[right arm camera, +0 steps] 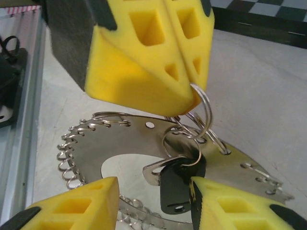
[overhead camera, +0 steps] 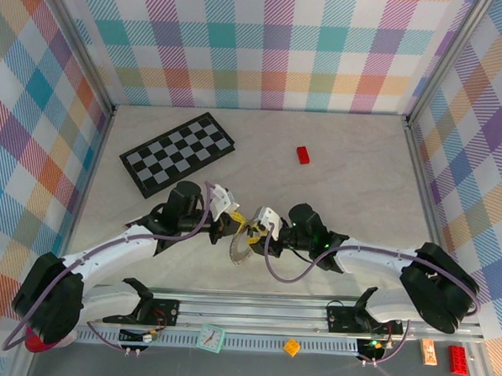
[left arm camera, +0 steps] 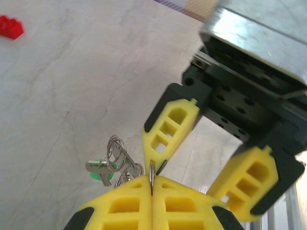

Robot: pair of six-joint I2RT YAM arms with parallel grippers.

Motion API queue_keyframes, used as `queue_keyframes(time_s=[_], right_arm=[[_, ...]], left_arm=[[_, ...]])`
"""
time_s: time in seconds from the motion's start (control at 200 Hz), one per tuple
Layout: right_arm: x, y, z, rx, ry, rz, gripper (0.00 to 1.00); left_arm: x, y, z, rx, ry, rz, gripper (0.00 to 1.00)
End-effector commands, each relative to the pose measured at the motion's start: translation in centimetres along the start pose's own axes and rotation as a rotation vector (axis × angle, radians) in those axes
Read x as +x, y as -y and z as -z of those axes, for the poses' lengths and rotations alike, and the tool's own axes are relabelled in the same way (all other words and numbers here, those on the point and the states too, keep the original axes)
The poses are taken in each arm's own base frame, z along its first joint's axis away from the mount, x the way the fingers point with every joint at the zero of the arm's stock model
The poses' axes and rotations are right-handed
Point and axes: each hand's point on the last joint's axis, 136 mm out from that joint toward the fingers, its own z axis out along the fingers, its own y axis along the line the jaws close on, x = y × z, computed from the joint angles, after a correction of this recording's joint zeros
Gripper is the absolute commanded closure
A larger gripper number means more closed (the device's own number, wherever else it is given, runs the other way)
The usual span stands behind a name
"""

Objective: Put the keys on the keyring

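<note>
The right claw [right arm camera: 153, 191] is being held open around the black key [right arm camera: 180, 184]. A thin ring [right arm camera: 205, 108] is being pinched by the closed left claw [right arm camera: 187, 93] above the shiny, spiky-edged keyring [right arm camera: 110, 143].

keyring [overhead camera: 240, 250] near front, block [overhead camera: 303, 154] behind, chessboard [overhead camera: 177, 153] far left

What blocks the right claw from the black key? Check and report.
Nothing visible. The black key hangs between the open fingers of the right claw, close to one of them. The left claw, shut on a small wire ring just above, crowds the space, and the big keyring is right behind it.
</note>
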Motion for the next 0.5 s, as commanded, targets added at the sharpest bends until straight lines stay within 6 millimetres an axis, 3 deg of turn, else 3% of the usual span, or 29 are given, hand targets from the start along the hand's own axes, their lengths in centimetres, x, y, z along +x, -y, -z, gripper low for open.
queue_keyframes(time_s=[0.0,0.495], right_arm=[[-0.5,0.8,-0.4,0.076,0.033,0.001,0.55],[-1.1,2.7,-1.4,0.255,0.054,0.045,0.55]], left_arm=[[-2.9,-0.5,0.8,-0.093,0.077,0.099,1.00],[-2.7,-0.5,1.0,-0.170,0.083,0.323,1.00]])
